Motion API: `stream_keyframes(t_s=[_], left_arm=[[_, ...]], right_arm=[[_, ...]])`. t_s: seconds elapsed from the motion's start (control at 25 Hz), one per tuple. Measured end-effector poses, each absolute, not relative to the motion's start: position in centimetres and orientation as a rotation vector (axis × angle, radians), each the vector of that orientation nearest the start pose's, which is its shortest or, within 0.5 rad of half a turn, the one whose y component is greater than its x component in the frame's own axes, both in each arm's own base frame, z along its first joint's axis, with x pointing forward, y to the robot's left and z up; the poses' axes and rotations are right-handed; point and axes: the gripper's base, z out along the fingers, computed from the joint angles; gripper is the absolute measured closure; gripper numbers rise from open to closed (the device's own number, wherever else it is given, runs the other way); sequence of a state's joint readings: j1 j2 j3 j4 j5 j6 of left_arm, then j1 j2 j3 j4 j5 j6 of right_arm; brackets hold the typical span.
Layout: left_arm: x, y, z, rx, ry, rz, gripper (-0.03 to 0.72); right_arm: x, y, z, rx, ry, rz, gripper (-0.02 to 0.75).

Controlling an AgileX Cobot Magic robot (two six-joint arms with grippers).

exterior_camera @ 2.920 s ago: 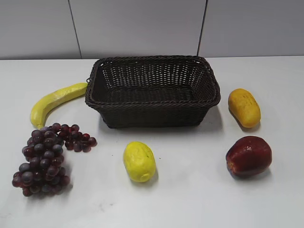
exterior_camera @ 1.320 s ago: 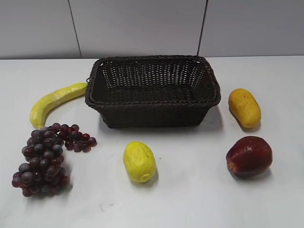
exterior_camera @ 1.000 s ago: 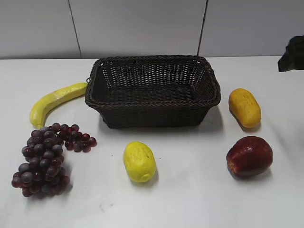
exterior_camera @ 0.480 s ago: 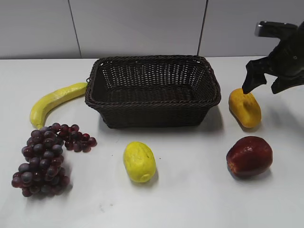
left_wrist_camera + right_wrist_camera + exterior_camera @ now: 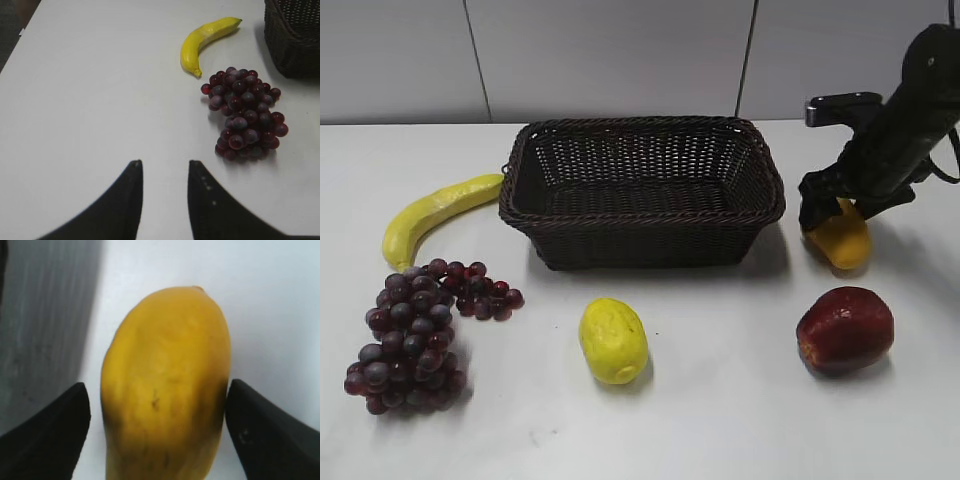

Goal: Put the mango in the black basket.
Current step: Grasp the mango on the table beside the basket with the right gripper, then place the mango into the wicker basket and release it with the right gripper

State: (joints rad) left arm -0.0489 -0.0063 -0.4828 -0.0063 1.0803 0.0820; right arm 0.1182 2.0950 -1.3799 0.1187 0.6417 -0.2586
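The mango (image 5: 842, 240) lies on the white counter (image 5: 720, 420) just to the right of the basket (image 5: 642, 190), outside it and close to its right-hand wall. The right tool (image 5: 835, 205) is down over the mango with its fingers spread wide, one on each long side of the fruit; in the right wrist view the mango (image 5: 167, 385) fills the gap between the two dark fingers (image 5: 47, 432), and whether they press on its skin or only stand beside it I cannot tell. Below the mango, further from the basket, sits a dark red apple (image 5: 844, 328). In front of the basket, near its left half, rests a pale yellow bumpy fruit (image 5: 613, 340). Off the basket's left end lies a banana (image 5: 435, 212), its tip almost at the rim, and below that a bunch of purple grapes (image 5: 415, 330). The left tool (image 5: 162, 195) hangs over bare counter well away from the basket, fingers apart by a narrow gap and holding nothing
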Motion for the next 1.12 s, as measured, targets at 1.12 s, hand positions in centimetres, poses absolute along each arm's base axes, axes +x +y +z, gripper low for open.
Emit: stream_keyframes(t_s=[1.12], left_arm=[[-0.5, 0.0, 27.1, 0.136, 2.07, 0.013, 0.457]], right_arm=[[44.6, 13.5, 27.0, -0.636, 2.602, 0.2, 0.159]])
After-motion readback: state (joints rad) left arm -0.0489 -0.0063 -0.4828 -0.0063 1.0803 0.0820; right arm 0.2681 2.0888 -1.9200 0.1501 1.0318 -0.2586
